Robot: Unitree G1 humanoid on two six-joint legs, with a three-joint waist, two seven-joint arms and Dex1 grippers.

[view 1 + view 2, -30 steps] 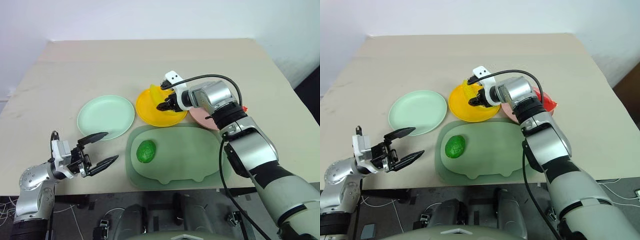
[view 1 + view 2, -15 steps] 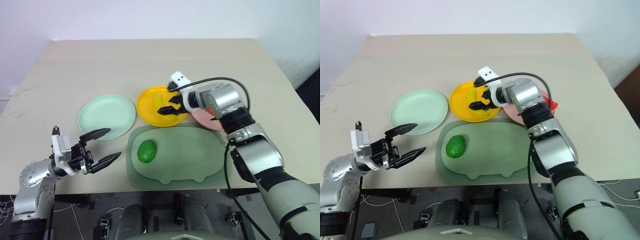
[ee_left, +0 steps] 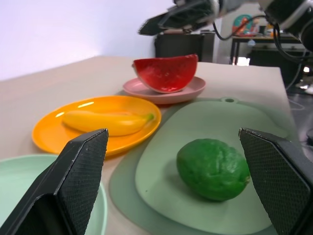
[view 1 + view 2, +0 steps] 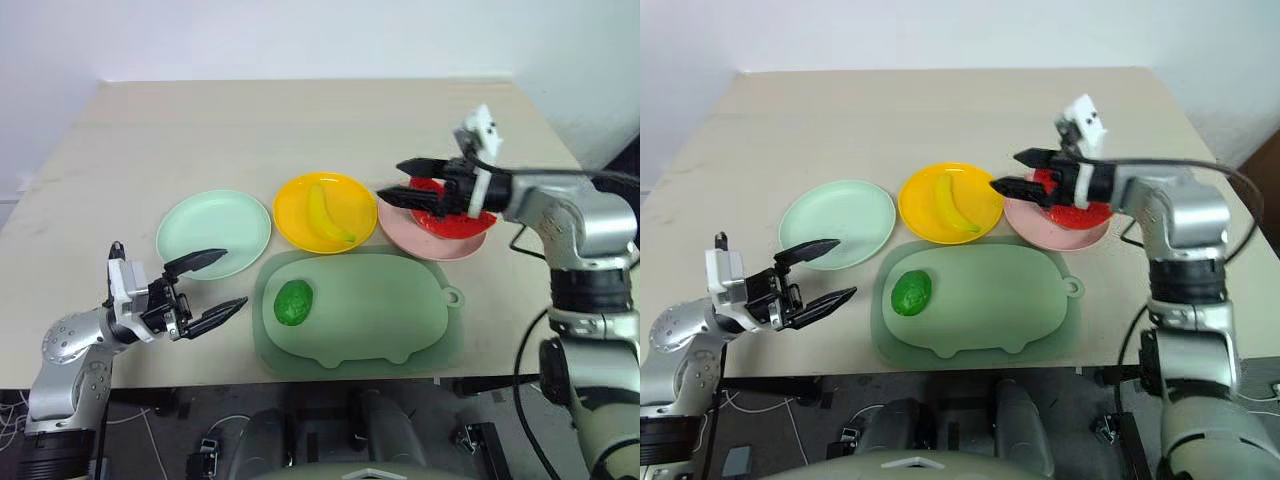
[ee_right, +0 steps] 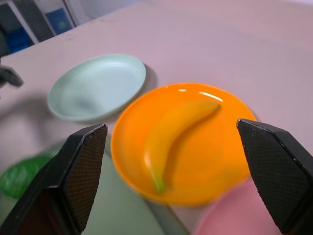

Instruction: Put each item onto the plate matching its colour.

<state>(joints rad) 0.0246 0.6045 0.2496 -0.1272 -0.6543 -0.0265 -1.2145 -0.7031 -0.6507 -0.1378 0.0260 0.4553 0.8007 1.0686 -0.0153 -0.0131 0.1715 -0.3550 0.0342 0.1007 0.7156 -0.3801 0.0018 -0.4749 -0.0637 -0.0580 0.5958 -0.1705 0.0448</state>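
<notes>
Banana and watermelon plated, green fruit on the mat.
On my beige worktop (image 4: 300,130), yellow toy banana (image 4: 328,213) lies in the yellow plastic plate (image 4: 290,205), red watermelon slice (image 4: 452,222) on the pink plate (image 4: 405,232); bumpy green fruit (image 4: 293,302) sits on the sage-green mat (image 4: 390,310), near the mint plate (image 4: 200,225). Both hands, left (image 4: 214,285) and right (image 4: 400,182), gape empty.

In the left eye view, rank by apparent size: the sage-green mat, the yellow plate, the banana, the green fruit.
Largest to smallest:
1. Sage-green pig-shaped mat
2. Round yellow plastic plate
3. Yellow toy banana
4. Small bumpy green toy fruit
The banana is longer but thinner than the fruit, so those two are close.
</notes>
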